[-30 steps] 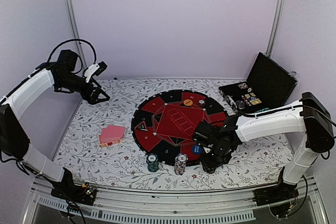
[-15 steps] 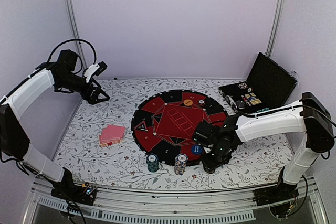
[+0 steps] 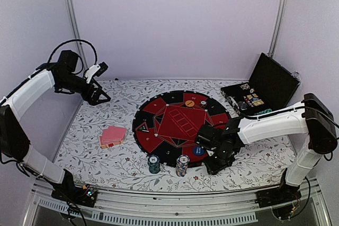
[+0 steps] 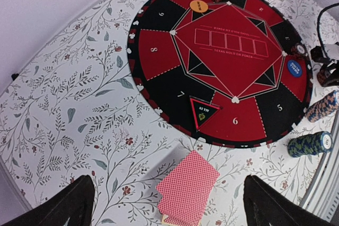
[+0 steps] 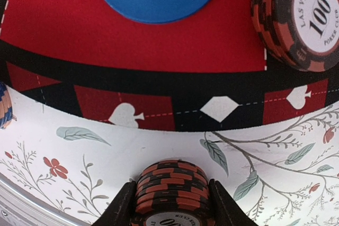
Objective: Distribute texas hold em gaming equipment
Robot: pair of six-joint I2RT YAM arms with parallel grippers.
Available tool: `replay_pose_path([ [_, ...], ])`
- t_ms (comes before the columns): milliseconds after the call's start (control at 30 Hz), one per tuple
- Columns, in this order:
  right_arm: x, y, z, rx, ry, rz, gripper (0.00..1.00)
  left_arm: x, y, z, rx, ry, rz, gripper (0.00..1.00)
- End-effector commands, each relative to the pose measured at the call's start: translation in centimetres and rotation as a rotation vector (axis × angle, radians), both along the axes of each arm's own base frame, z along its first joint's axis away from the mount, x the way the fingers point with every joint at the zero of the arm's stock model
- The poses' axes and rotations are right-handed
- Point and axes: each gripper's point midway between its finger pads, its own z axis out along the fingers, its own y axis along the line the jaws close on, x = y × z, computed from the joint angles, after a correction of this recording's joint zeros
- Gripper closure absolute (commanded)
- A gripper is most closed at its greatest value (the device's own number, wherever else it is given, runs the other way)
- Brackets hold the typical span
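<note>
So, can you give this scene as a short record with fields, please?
left tool: open, raised at far left, empty
right tool: shut on red chip stack, just off the mat's near edge
cards: pile on the table, left of the mat
green chip stack: on the table, by the mat's near edge
orange-blue chip stack: right of the green one
blue disc: on the mat, beside the right tool
case: open, far right
</note>
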Motion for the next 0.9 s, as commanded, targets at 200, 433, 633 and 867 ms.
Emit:
replay_pose_path([
  [200, 0.4, 0.3, 1.6, 0.001, -0.024, 0.015, 0.53, -0.2, -0.6, 1.0, -0.014, -0.021, -0.023, 0.00],
  [433, 0.4, 0.5, 1.4, 0.001, -0.019, 0.021, 0.51, -0.2, -0.5, 1.0, -0.008, -0.024, -0.022, 0.00],
  [633, 0.4, 0.3, 1.4, -0.006, -0.023, 0.021, 0.56, -0.2, -0.5, 1.0, -0.009, -0.025, -0.023, 0.00],
  [867, 0.6, 0.3, 2.1, -0.010, -0.035, 0.016, 0.79, -0.1, -0.6, 1.1, -0.012, -0.026, -0.023, 0.00],
])
